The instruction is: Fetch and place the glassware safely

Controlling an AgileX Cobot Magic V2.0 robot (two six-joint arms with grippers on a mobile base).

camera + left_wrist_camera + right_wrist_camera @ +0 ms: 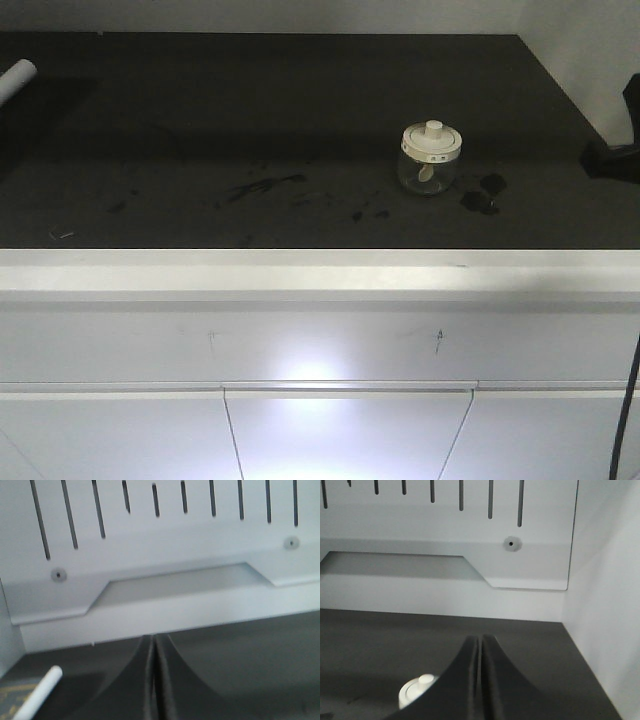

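Exterior front-facing: white cylindrical tube point(18, 78) at far left edge of matte black countertop point(250, 110), not the target. Right of centre, small squat clear glass jar with cream-white knobbed lid point(431, 158), upright, free-standing, well apart from tube. Dark smudges point(482, 193) just beside it on the right. Nothing gripped, so judged stage: approach, fetch not started.

Left wrist: left gripper point(153, 642) fully closed, pads flush together, empty, touching nothing. Aimed at white slotted back panel point(165, 540), tube low left. Best left parked.

Right wrist: right gripper point(480, 641) likewise closed tight, empty, no contact. Jar lid visible low left of the fingers, near. Likely the arm for the pick.

To do it well: spread fingers wider than jar body before closing in, swing left to centre on it, grip glass wall below lid rim rather than knob, squeeze gently, lift straight up. Risks: smooth glass slipping, or closed fingers knocking it over.
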